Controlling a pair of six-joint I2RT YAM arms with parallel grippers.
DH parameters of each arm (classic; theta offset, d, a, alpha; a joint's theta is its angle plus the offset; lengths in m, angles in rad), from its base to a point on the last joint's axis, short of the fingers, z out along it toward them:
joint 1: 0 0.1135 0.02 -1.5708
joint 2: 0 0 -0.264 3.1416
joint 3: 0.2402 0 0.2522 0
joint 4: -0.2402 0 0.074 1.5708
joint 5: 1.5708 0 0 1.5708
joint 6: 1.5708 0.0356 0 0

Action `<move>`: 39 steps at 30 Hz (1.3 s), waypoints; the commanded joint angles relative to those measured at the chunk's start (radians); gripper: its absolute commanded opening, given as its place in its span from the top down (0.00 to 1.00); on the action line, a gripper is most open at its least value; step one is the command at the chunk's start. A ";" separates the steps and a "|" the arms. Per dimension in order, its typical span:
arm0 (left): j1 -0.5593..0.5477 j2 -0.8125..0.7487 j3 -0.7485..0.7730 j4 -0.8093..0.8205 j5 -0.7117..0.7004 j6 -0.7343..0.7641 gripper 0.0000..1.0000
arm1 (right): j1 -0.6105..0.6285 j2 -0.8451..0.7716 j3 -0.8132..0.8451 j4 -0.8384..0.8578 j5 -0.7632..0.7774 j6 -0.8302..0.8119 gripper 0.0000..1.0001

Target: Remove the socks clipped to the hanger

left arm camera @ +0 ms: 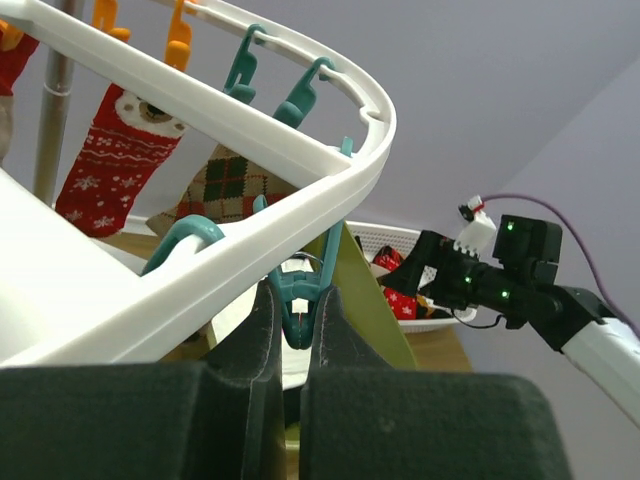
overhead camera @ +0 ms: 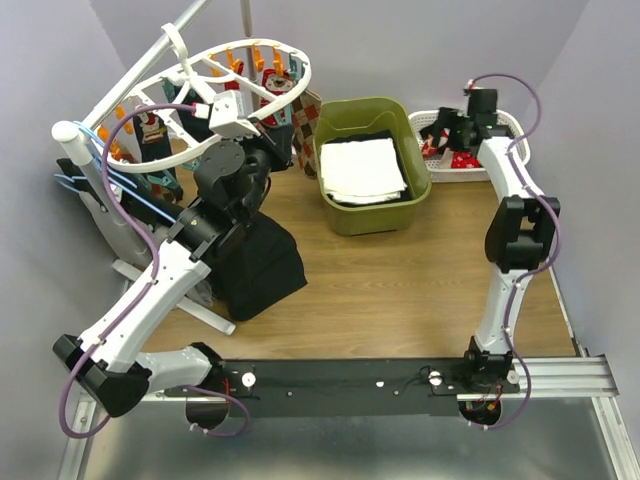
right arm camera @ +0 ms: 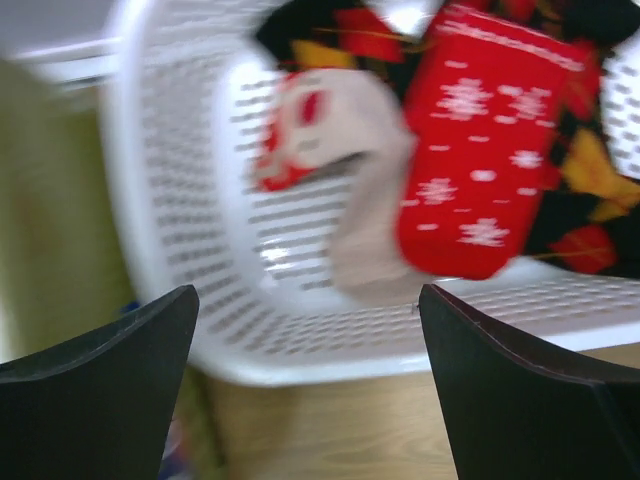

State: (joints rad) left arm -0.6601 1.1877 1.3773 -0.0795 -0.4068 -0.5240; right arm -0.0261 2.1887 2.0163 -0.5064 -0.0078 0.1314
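Observation:
The white oval hanger [overhead camera: 300, 85] hangs at the back left with orange and teal clips. A red sock [left arm camera: 110, 165] and a plaid argyle sock [left arm camera: 235, 185] still dangle from it. My left gripper [left arm camera: 298, 325] is raised under the hanger's rim [left arm camera: 330, 185], shut on a teal clip [left arm camera: 300, 300] that carries no sock. My right gripper [right arm camera: 308, 300] stands wide open just above the white mesh basket [right arm camera: 300, 350], with nothing between its fingers. A red snowflake sock [right arm camera: 480, 150] and a beige sock [right arm camera: 365, 190] lie loose in that basket.
An olive green bin [overhead camera: 420, 175] holding a folded white cloth [overhead camera: 362, 168] stands between hanger and basket [overhead camera: 515, 125]. A large black garment [overhead camera: 258, 265] lies beneath the left arm. The hanger's stand and pole [overhead camera: 110, 200] occupy the left side.

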 commanded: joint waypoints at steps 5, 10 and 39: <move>0.013 -0.080 -0.069 -0.045 0.160 0.028 1.00 | 0.262 -0.470 -0.414 0.255 -0.363 -0.050 0.00; 0.051 -0.117 -0.070 -0.052 0.189 0.048 1.00 | 0.390 -0.592 -0.548 0.351 -0.500 -0.079 0.00; 0.323 0.153 0.192 -0.135 0.508 0.067 1.00 | 0.600 -0.274 -0.191 0.384 -0.267 -0.068 0.00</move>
State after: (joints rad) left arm -0.3531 1.3495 1.5810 -0.1825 0.0357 -0.4854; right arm 0.5758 1.8969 1.7798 -0.0937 -0.4042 0.0990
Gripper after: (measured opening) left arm 0.092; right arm 0.998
